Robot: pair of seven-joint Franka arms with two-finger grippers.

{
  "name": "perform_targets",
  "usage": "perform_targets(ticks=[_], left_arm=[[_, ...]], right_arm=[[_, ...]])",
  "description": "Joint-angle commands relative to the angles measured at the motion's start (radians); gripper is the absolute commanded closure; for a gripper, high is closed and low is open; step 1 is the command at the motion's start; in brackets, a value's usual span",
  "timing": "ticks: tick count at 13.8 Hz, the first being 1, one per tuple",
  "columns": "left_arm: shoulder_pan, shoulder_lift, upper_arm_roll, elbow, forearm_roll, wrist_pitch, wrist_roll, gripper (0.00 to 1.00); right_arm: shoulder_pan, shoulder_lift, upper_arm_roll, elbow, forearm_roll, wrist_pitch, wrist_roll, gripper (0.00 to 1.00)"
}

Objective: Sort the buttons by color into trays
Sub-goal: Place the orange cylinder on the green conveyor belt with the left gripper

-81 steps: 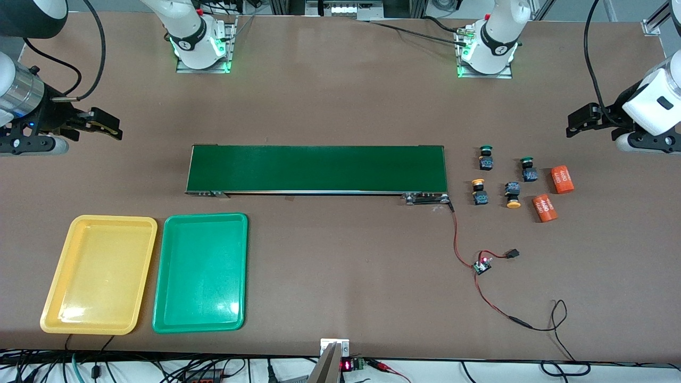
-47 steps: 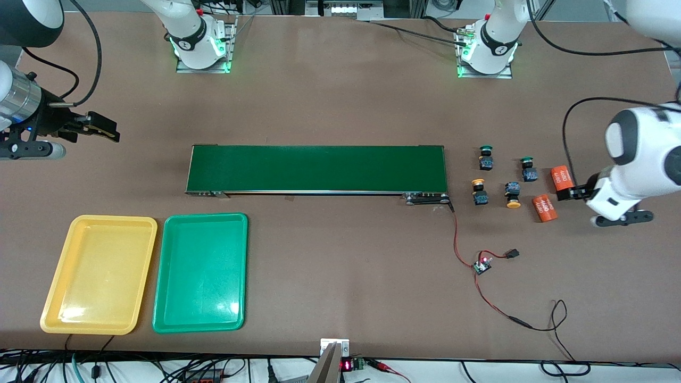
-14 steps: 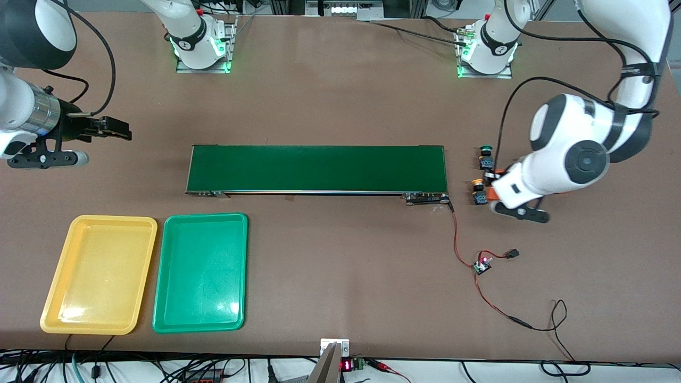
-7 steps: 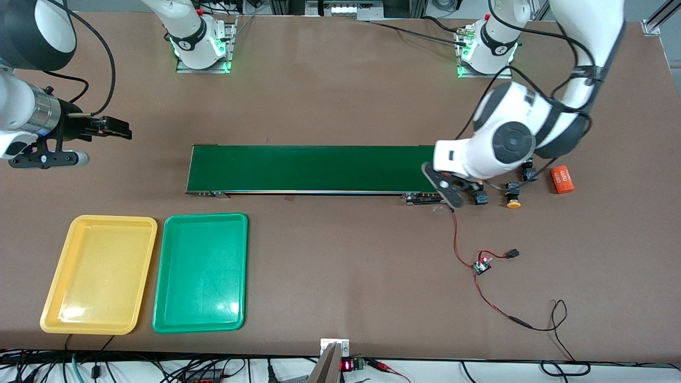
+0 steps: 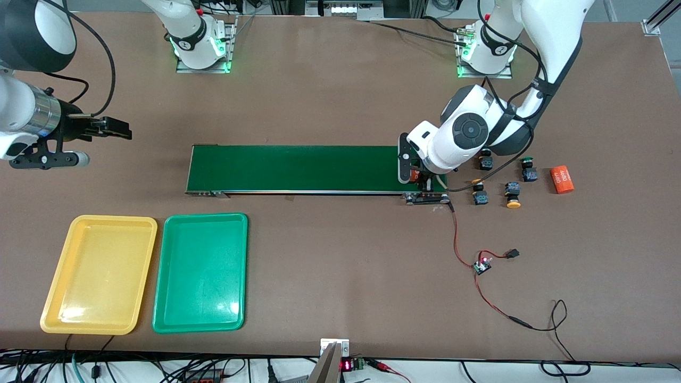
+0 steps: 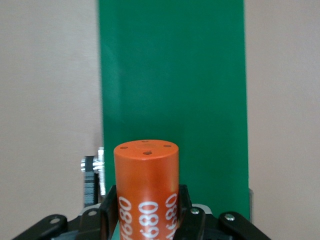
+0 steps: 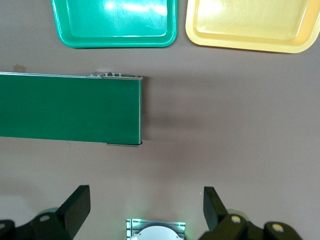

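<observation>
Beside the conveyor belt's end at the left arm's end of the table lie several buttons: two green-capped (image 5: pixel 485 161) (image 5: pixel 528 169) and two yellow-capped (image 5: pixel 480 196) (image 5: pixel 513 195). The yellow tray (image 5: pixel 58 298) and the green tray (image 5: pixel 170 298) lie side by side, nearer the front camera, toward the right arm's end; both also show in the right wrist view, green tray (image 7: pixel 115 30) and yellow tray (image 7: pixel 250 27). My left gripper (image 5: pixel 423 180) (image 6: pixel 146 200) is over the belt's end, shut on an orange "4680" cylinder (image 6: pixel 146 175). My right gripper (image 5: pixel 114 127) (image 7: pixel 145 207) waits open, holding nothing.
The long dark-green conveyor belt (image 5: pixel 314 167) (image 6: pixel 172 75) (image 7: pixel 70 107) crosses the middle of the table. A second orange cylinder (image 5: pixel 562 179) lies past the buttons. A red wire with a small circuit board (image 5: pixel 482 264) trails from the belt's end toward the front camera.
The left arm has swung from the buttons to over the belt's end, carrying the orange cylinder. The right arm has moved only a little.
</observation>
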Motion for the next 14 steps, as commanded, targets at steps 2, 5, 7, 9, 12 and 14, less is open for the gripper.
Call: perform_targets(ticks=[2,5,7,9,12,14], left_arm=[[0.008,-0.014,-0.005,-0.059,0.014,0.022,0.048,0.33],[0.016,-0.027,-0.007,-0.059,0.014,0.007,0.051,0.0],[0.034,-0.06,-0.007,-0.034,0.009,-0.054,0.023,0.0],[0.071,-0.102,0.006,0.019,0.006,-0.166,-0.059,0.0],[0.084,-0.135,0.09,0.092,0.002,-0.305,-0.185,0.0],[0.091,-0.165,0.166,0.098,0.002,-0.323,-0.279,0.0]], right_arm=[[-0.003,-0.002,0.001,0.001,0.014,-0.011,0.012,0.0],[-0.003,-0.002,0.001,0.001,0.014,-0.013,0.012,0.0],[-0.003,-0.002,0.001,-0.001,0.014,-0.013,0.012,0.0],[-0.003,-0.002,0.001,-0.001,0.016,-0.013,0.012,0.0],[-0.003,-0.002,0.001,-0.001,0.014,-0.011,0.012,0.0],[-0.002,-0.002,0.001,-0.002,0.014,-0.013,0.013,0.0]])
